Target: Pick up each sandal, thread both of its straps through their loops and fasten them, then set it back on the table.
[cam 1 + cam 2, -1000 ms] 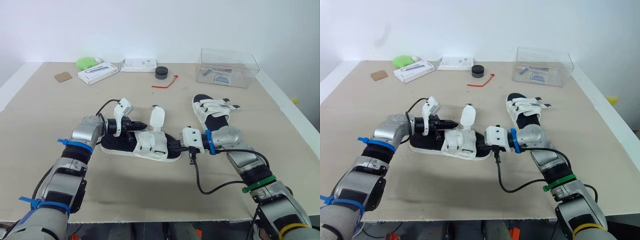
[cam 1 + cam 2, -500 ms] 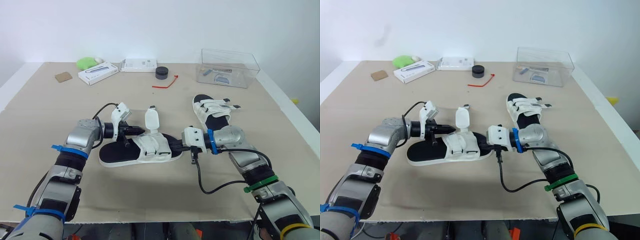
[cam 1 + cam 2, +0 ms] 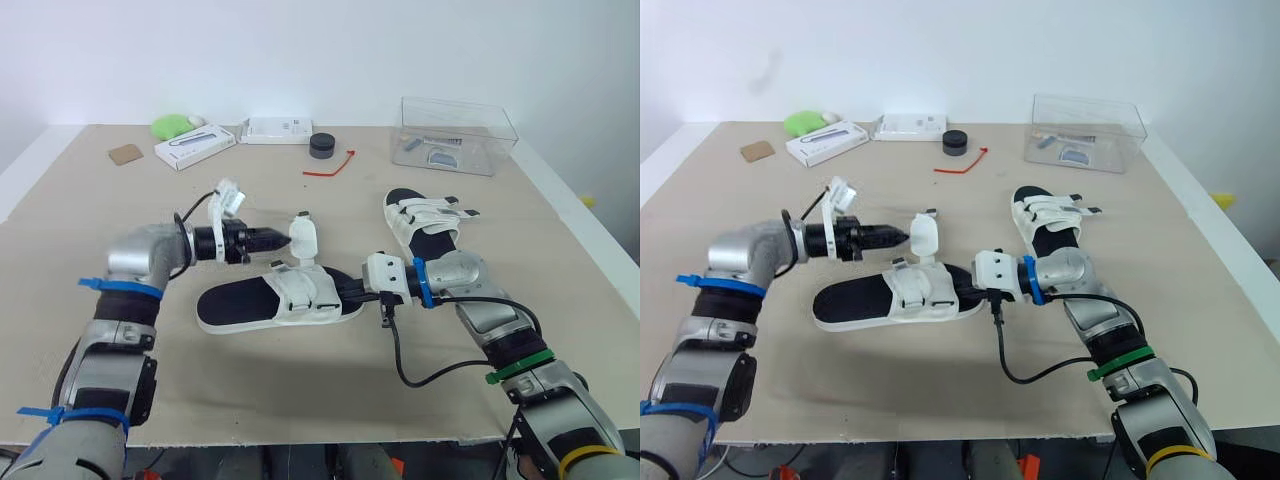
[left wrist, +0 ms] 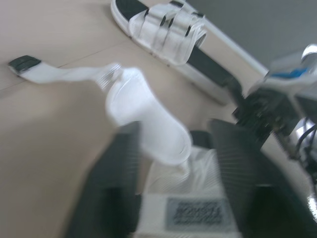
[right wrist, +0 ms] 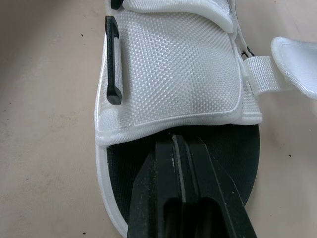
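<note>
"Sandals first: where do they lie?"

"One white sandal (image 3: 275,300) with a black footbed lies flat in the middle of the counter (image 3: 300,400), running left to right between the two arms. The second sandal (image 3: 425,225) lies just to the far right of it, with its straps folded across the footbed."

"And the left tool?"

"The left tool (image 3: 283,238) hangs above the near sandal, pointing right. Its tips are at the loose strap (image 3: 303,238), which stands upright off the sandal's far edge. From the wrist, its fingers (image 4: 114,193) are apart and the wide end of the strap sits between them. A gap shows on one side, so the strap is not clamped."

"The right one?"

"The right tool (image 3: 345,291) reaches in low from the right, over the sandal's right end. Its fingers are together, and the tips lie on the black footbed just short of the white woven band (image 5: 168,74) that crosses the sandal. A black loop (image 5: 114,69) sits at one edge of that band."

"Anything else on the counter?"

"Along the far side, from left to right, are a brown square (image 3: 127,153), a green lump (image 3: 175,126), a long white box (image 3: 196,146) and a flat white box (image 3: 278,130). After those come a black puck (image 3: 322,145), a red tie (image 3: 335,165) and, far right, a clear box (image 3: 458,135)."
</note>
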